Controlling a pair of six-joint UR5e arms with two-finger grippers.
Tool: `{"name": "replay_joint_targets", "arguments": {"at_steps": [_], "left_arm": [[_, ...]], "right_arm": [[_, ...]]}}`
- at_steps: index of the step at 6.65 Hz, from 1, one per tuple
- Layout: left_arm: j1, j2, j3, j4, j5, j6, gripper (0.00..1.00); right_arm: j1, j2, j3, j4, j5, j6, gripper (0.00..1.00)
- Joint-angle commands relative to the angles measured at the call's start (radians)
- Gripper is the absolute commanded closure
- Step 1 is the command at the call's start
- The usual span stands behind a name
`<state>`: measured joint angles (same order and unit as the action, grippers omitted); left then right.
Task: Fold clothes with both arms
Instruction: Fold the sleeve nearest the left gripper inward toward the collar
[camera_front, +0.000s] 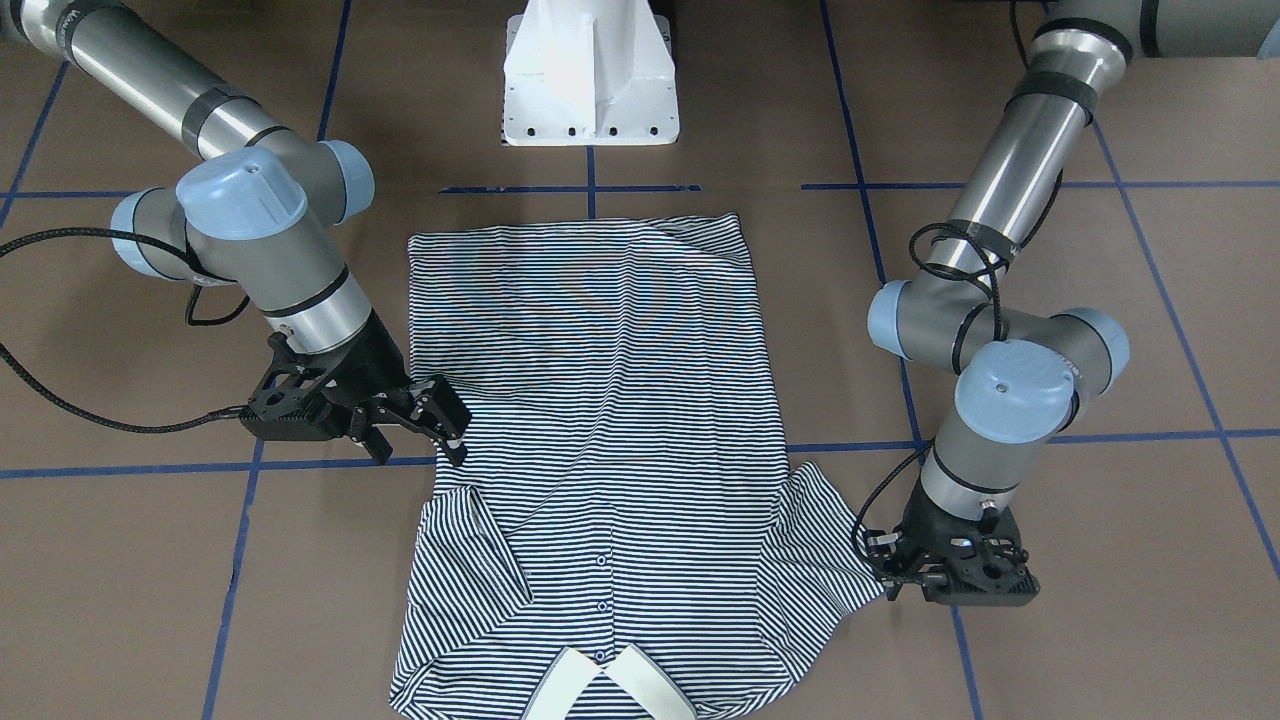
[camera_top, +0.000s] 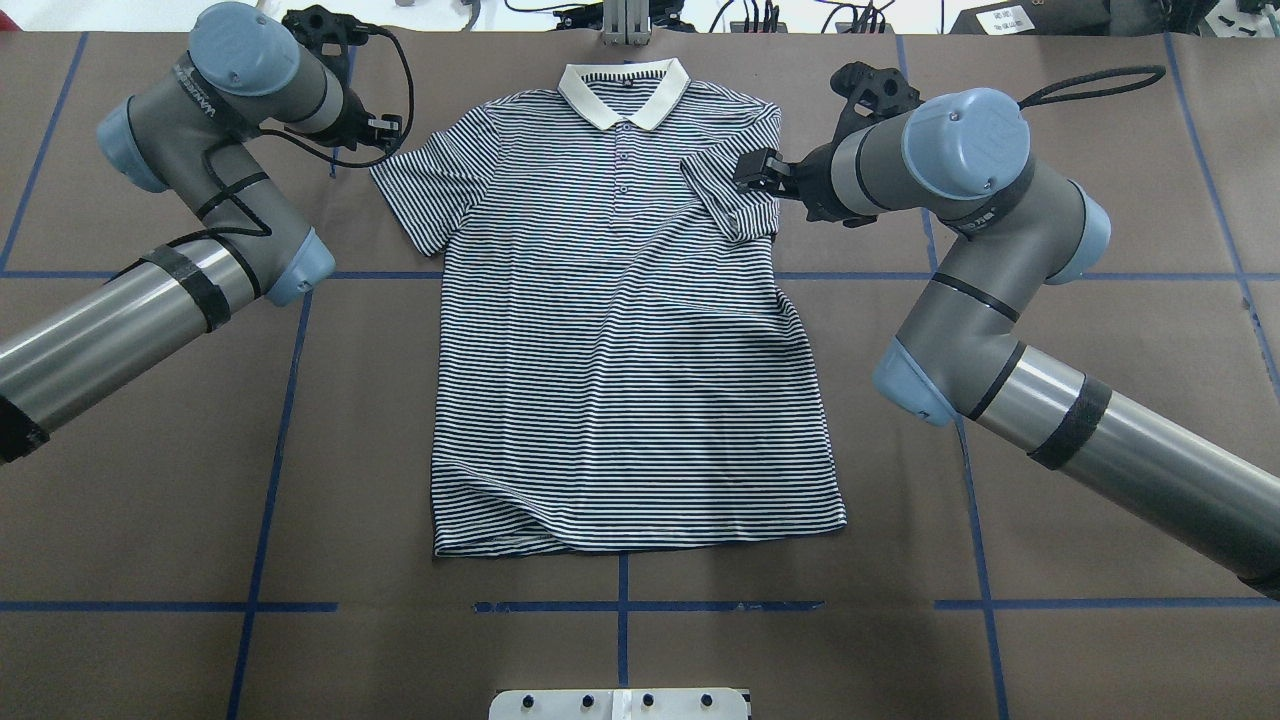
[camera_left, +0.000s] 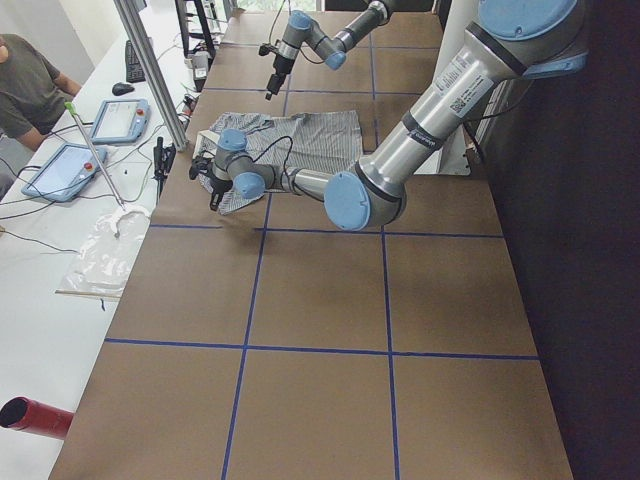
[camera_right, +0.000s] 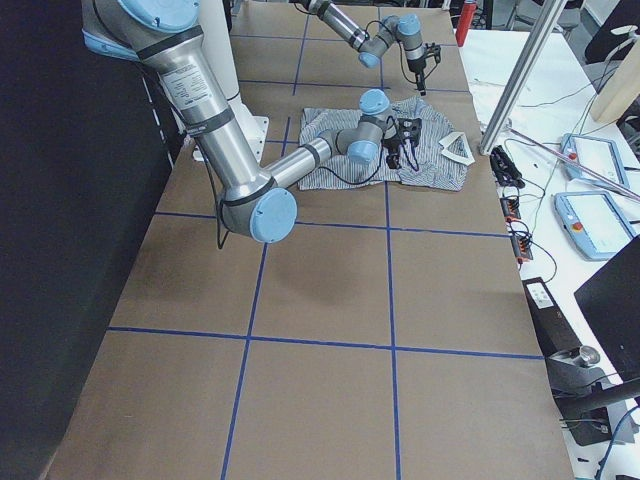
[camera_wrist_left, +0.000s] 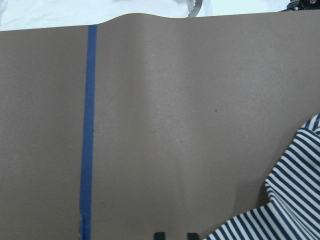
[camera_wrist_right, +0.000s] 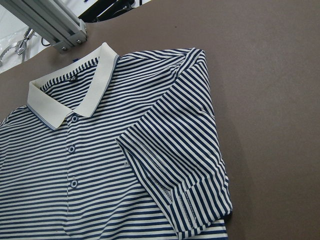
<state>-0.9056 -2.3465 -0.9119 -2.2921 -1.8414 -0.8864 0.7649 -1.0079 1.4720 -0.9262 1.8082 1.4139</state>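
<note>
Striped polo shirt (camera_top: 620, 380) is laid flat, front up, on the brown table (camera_top: 150, 450), centred between the two arms. The cream collar (camera_top: 622, 90) is pointed away from the robot and the hem is turned toward the white pedestal base (camera_front: 590, 75). The placket is seen buttoned.

The sleeve on the robot's right (camera_wrist_right: 175, 170) is folded inward and lies on the chest, its cuff edge facing the placket. The left sleeve (camera_top: 415, 205) is spread flat on the table.

The right gripper (camera_front: 422, 442) is held over the shirt's right edge, just below the folded sleeve. Its fingers are apart and nothing is held between them.

The left gripper (camera_wrist_left: 174, 236) is held low, just beside the outer edge of the left sleeve. Only its tips are seen in the wrist view, apart, with bare table between them. Whether the cloth is touched cannot be told.

Blue tape lines (camera_top: 285, 440) are laid in a grid over the table.
</note>
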Motion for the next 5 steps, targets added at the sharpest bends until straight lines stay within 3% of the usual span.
{"name": "replay_joint_targets", "arguments": {"at_steps": [1,2,4,5], "left_arm": [[0.034,0.001,0.002,-0.003,0.001,-0.042,0.38],[0.037,0.006,0.004,-0.003,0.001,-0.042,0.41],[0.036,0.006,0.007,-0.001,0.002,-0.042,0.93],[0.033,0.004,0.007,0.002,0.001,-0.043,1.0]], "right_arm": [[-0.001,-0.001,0.004,0.001,-0.001,0.0,0.0],[-0.001,0.0,0.004,0.001,-0.001,0.0,0.0],[-0.001,0.0,0.005,0.001,-0.001,0.0,0.0],[-0.001,-0.001,0.005,0.001,-0.001,0.0,0.0]]}}
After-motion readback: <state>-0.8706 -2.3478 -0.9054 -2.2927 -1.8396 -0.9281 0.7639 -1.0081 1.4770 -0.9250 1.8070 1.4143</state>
